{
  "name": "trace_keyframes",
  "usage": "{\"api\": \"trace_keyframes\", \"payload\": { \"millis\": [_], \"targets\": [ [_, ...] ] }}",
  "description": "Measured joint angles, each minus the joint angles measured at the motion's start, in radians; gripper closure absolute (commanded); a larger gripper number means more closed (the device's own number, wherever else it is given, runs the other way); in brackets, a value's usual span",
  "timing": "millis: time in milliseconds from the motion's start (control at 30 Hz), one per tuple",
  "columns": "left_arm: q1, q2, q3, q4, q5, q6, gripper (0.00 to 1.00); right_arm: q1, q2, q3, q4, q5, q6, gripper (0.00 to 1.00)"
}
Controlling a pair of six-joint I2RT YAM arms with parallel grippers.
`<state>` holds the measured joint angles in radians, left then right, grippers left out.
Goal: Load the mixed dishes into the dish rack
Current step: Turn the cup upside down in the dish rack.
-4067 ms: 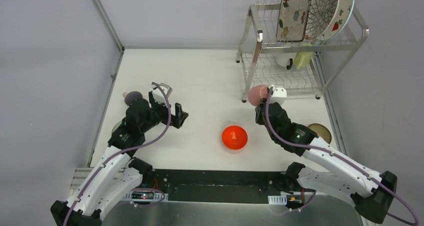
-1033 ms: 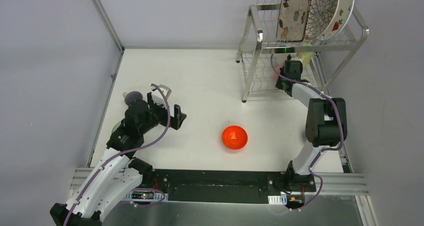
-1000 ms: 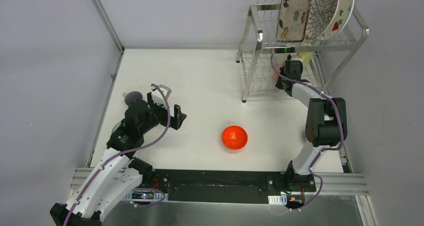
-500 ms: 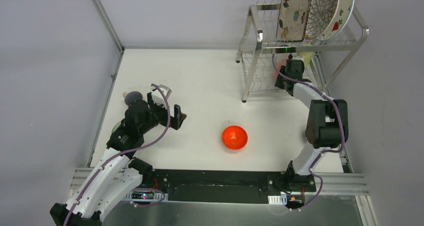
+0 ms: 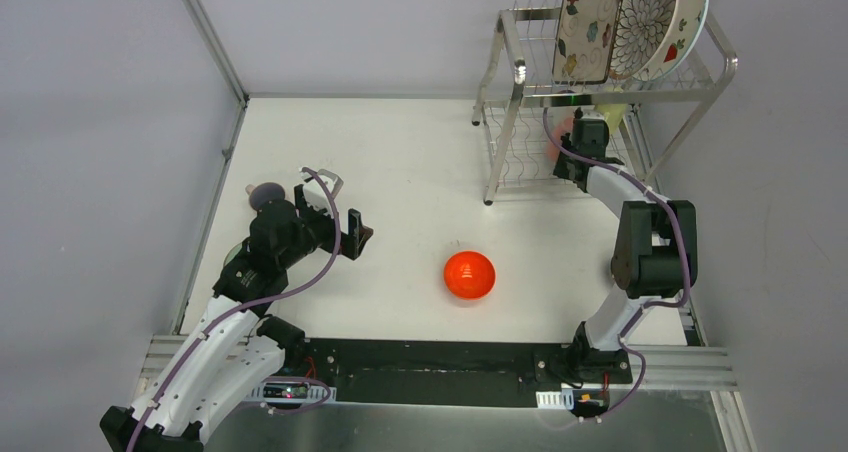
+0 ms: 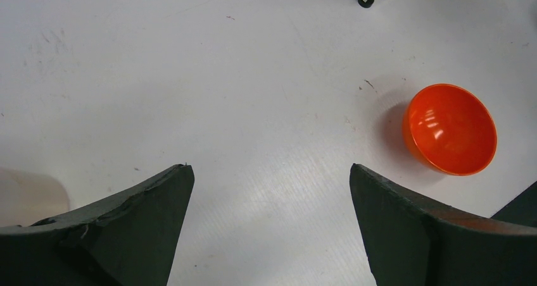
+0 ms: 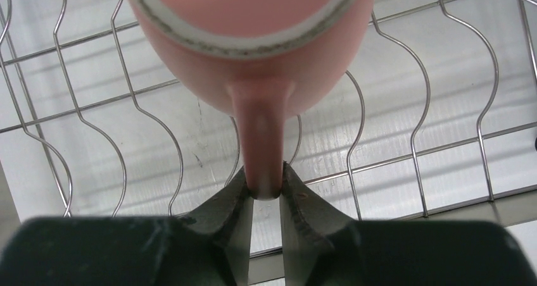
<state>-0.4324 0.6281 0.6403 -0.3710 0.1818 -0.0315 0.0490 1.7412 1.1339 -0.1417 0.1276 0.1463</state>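
The fingers of your right gripper are pinching the handle of the pink cup, which hangs over the wavy wires of the lower shelf inside the dish rack; whether it touches them you cannot tell. On the upper shelf two patterned plates stand on edge. The red-orange bowl sits out on the white table, well apart from the rack. Your left gripper hovers with fingers spread wide, holding nothing
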Motion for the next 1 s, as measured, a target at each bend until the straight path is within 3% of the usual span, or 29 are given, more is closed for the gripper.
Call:
{"api": "trace_keyframes", "payload": {
  "millis": [333,1000],
  "targets": [
    [0.0,0.007,0.0,-0.001,0.0,0.0,0.01,-0.002,0.018,0.019,0.003,-0.024,-0.029,0.88],
    [0.0,0.024,0.0,-0.003,0.0,0.0,0.01,-0.005,0.152,0.15,0.06,-0.066,-0.112,0.86]
  ]
}}
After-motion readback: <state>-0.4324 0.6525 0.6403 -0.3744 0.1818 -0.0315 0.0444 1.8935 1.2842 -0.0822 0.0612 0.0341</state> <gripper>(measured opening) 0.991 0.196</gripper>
